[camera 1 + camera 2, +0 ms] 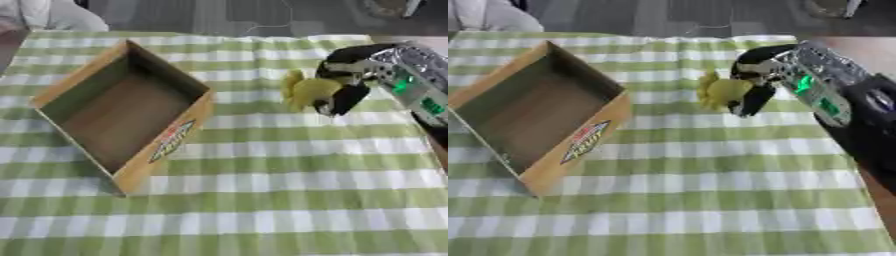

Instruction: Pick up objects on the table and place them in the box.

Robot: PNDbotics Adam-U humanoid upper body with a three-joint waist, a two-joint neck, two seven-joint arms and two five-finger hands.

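Note:
An open cardboard box (pixel 188 127) with a red and yellow label on its near wall lies askew on the left of the table, and nothing shows inside it. My right hand (pixel 348 80) comes in from the right, black with a silver forearm, its fingers curled round a small yellow object (pixel 308 91). The object hangs just above the cloth, well to the right of the box. My left hand shows in neither view.
A green and white checked cloth (pixel 262 200) covers the table. A person's light sleeve (pixel 52 15) shows at the far left edge. The table's right edge runs close under my right forearm (pixel 824 90).

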